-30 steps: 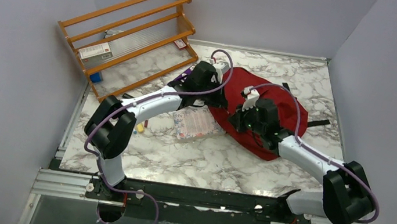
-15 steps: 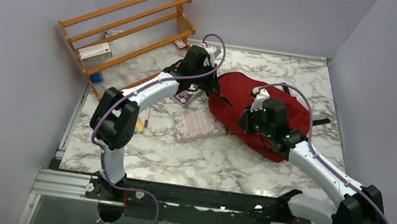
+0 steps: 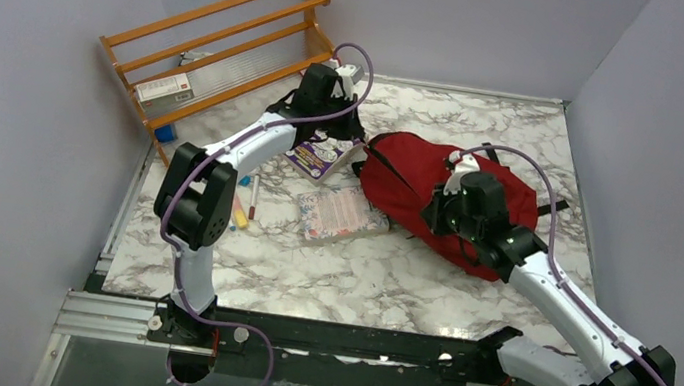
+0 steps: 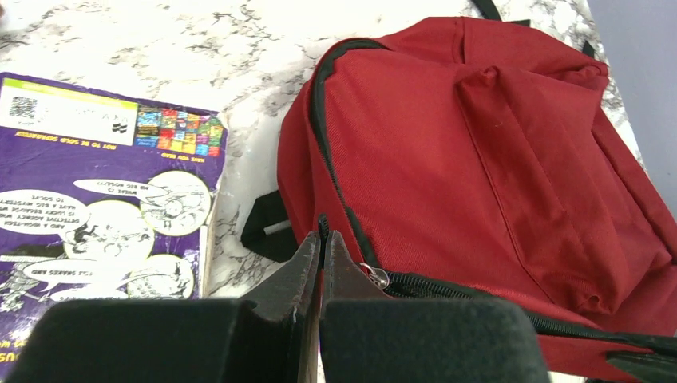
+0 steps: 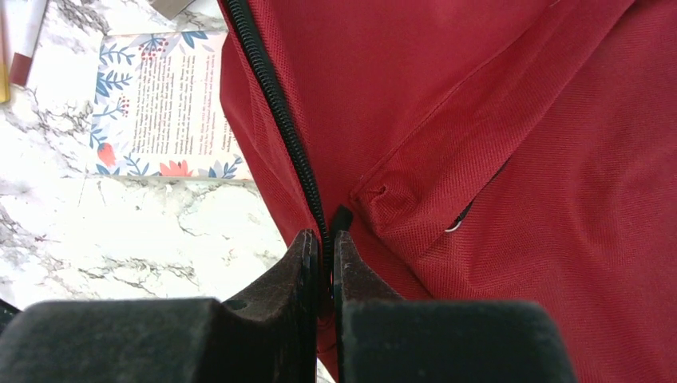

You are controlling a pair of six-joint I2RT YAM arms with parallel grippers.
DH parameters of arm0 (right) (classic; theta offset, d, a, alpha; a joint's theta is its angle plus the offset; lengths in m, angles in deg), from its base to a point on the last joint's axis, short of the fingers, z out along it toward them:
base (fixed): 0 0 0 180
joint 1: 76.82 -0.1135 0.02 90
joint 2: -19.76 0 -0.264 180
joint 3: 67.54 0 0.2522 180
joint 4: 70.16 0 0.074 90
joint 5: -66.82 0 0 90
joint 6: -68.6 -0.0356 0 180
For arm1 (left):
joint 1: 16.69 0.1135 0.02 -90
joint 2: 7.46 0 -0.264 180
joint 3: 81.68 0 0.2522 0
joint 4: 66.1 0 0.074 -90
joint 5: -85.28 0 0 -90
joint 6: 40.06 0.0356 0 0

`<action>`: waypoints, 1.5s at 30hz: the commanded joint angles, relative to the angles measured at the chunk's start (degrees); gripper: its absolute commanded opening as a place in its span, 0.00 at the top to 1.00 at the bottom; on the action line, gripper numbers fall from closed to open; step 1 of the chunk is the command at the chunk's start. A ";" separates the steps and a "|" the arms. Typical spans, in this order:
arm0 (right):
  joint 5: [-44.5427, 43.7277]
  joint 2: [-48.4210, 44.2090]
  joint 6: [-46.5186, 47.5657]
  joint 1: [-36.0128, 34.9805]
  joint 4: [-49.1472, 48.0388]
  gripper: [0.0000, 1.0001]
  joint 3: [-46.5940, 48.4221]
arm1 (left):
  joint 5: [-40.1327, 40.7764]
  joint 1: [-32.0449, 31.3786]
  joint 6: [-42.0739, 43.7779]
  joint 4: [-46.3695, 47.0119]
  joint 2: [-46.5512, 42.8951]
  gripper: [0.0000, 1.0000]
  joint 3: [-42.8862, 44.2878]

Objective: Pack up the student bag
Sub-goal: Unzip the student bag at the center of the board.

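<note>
The student bag point(image 3: 421, 179) is dark red with black zipper trim and lies on the marble table at centre right. My left gripper point(image 3: 353, 144) sits at the bag's left end, shut on a thin black zipper pull tab point(image 4: 323, 227). A metal slider point(image 4: 375, 277) shows just right of its tips. My right gripper point(image 3: 434, 216) rests on the bag's near side, shut on the bag's black zipper edge point(image 5: 323, 239). The red fabric point(image 5: 479, 120) fills most of the right wrist view. The bag's inside is hidden.
A purple comic book point(image 3: 318, 156) lies left of the bag and a floral booklet point(image 3: 340, 215) lies in front of it. Pens point(image 3: 254, 196) lie further left. An orange wooden rack point(image 3: 226, 56) holding boxes stands at the back left. Grey walls close in the table.
My left gripper has moved back and to the left, uncovering the purple comic book. The right arm has moved up and a little to the right, and the bag has stayed in about the same place.
</note>
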 commanded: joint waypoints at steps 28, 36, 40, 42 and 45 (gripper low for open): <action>13.87 21.66 -4.38 -0.24 -10.92 0.34 20.60 | -5.78 1.38 1.53 6.37 -3.02 1.00 -1.80; 15.35 32.75 -4.15 -0.40 -16.27 0.33 23.50 | -6.66 1.37 0.45 6.88 -2.40 1.00 -1.73; 15.14 35.98 -2.47 -0.46 -17.25 0.34 24.46 | -7.84 1.35 -0.08 6.86 -2.13 1.00 -1.25; 14.96 37.11 -1.77 -0.51 -18.04 0.36 24.70 | -7.49 1.38 0.11 6.79 -2.30 1.00 -1.35; 14.97 38.45 -1.03 -0.71 -19.23 0.43 24.79 | -6.81 1.37 0.67 6.40 -2.49 1.00 -1.28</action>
